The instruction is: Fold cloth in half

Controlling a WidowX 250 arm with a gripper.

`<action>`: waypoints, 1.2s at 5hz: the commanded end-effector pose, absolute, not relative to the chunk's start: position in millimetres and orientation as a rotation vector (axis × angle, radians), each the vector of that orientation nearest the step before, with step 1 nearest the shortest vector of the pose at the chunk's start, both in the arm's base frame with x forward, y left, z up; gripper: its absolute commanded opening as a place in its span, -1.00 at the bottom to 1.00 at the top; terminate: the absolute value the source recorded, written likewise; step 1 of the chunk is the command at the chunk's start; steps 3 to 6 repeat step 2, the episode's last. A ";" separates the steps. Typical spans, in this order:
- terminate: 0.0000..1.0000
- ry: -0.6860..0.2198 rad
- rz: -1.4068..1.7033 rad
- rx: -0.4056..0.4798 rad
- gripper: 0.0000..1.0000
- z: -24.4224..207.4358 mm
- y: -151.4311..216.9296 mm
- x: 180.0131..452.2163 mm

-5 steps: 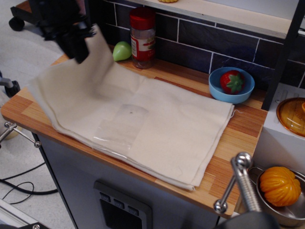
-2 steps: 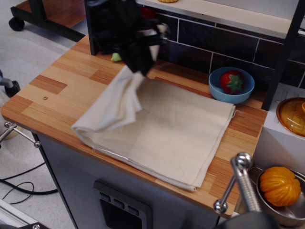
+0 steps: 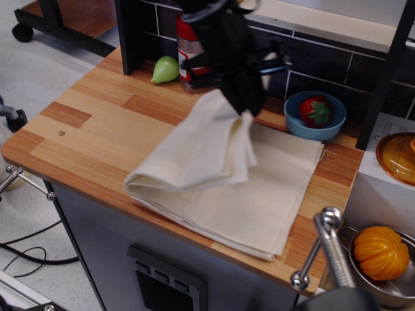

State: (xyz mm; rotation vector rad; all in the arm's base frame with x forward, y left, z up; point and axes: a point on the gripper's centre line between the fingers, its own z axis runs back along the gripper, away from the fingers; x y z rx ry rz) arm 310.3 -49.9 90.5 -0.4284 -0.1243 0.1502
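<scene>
The cream cloth (image 3: pixel 259 201) lies on the wooden counter (image 3: pixel 97 129), its right half flat. Its left edge is lifted and drapes down from my black gripper (image 3: pixel 245 107), which is shut on that edge above the cloth's middle, in front of the tiled wall. The raised part (image 3: pixel 201 149) hangs in a loose fold over the lower layer. The fingertips are hidden by the gripper body and the fabric.
A blue bowl (image 3: pixel 299 122) with a strawberry (image 3: pixel 316 110) stands right behind the cloth. A red-lidded spice jar (image 3: pixel 188 58) and a green pear (image 3: pixel 165 69) stand at the back wall. An orange lidded pot (image 3: pixel 397 159) and a metal pot with an orange fruit (image 3: pixel 381 251) are at the right.
My gripper has carried the cloth's left edge from the far left up and to the right. The left part of the counter is now bare wood.
</scene>
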 end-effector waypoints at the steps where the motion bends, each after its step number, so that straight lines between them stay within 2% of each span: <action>1: -1.00 -0.122 0.104 -0.414 1.00 105.1 -61.3 318.9; 2: 1.00 -0.122 0.104 -0.414 1.00 105.1 -61.3 318.9; 6: 1.00 -0.122 0.104 -0.414 1.00 105.1 -61.3 318.9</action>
